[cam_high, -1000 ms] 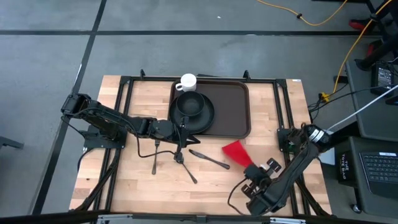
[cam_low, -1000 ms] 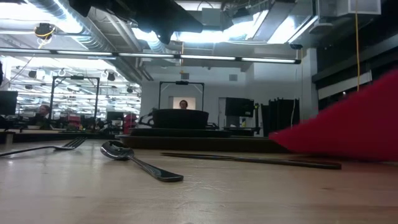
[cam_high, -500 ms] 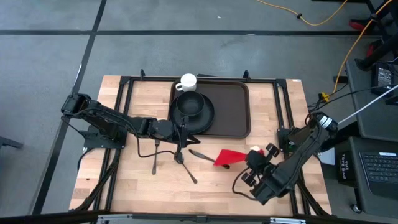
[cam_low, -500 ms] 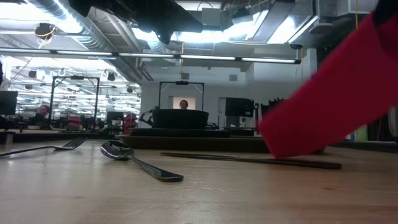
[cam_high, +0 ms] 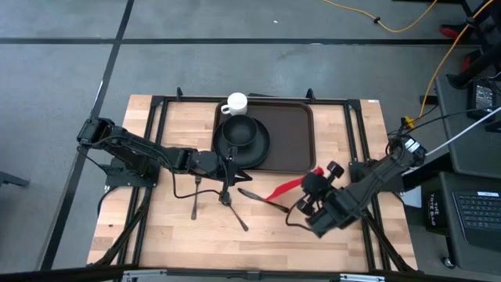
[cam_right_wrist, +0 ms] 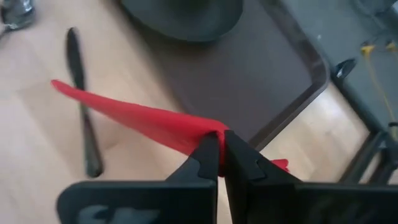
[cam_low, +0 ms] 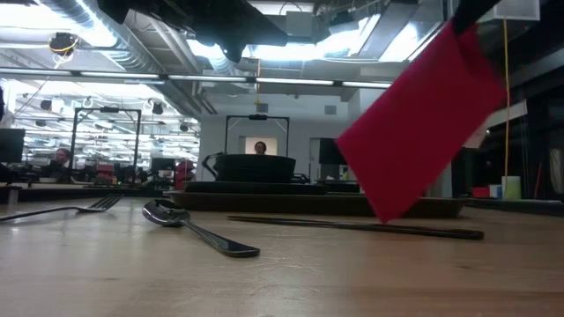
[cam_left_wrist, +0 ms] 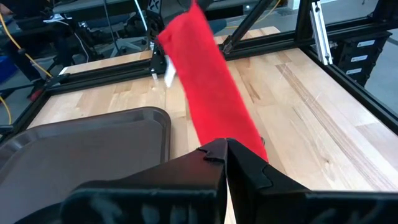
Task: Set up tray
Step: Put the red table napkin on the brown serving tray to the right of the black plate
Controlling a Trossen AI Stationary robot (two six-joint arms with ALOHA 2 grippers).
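**Q:** Above the wooden table, what is happening?

**A:** The right gripper (cam_high: 307,186) is pinched tight on a red napkin (cam_high: 283,189), hanging clear of the table over a knife (cam_high: 263,200). The left gripper (cam_high: 227,159), closed and empty, waits by the black plate (cam_high: 242,142).

**Q:** Where is the tray?

**A:** The tray (cam_high: 291,135) lies at the table's far side, plate and bowl (cam_high: 239,130) on its left half.

**Q:** Next?

**A:** Probably carrying the napkin across and lowering it flat on bare tray.

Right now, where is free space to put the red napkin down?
The tray's right half, beside the black plate, is bare. The wood between tray and cutlery is crowded: fork, spoon, knife.
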